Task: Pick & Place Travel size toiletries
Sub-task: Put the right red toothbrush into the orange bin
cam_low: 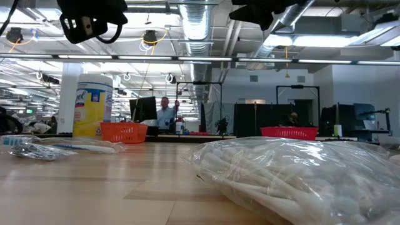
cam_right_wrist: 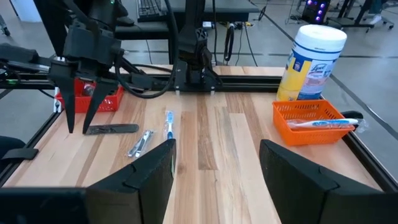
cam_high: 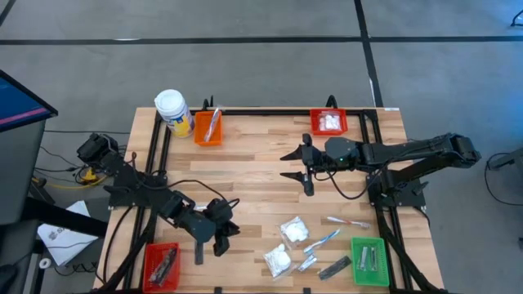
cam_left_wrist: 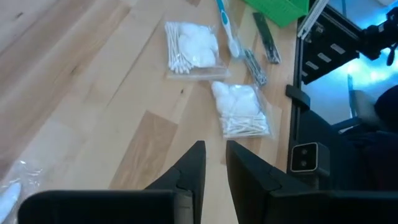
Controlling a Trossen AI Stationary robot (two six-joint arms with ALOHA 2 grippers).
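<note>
left gripper [cam_high: 209, 245] is hovering near the table's 7 o'clock edge, fingers nearly together, holding nothing. cotton swab packets [cam_high: 279, 260] are lying at its 3 o'clock, well apart, with a toothbrush [cam_high: 323, 239] and a dark grey bar [cam_high: 333, 266] beyond. right gripper [cam_high: 299, 170] is waiting mid-table, fingers wide apart, empty. best approach, i judge: spread first, descend square over one packet.

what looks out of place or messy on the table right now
Nothing looks damaged or spilled. The loose toiletries lie scattered at odd angles beside the green bin: two white packets, two toothbrushes, a small clear packet, a dark bar. One more dark bar lies apart, near the left gripper and the red bin.
</note>
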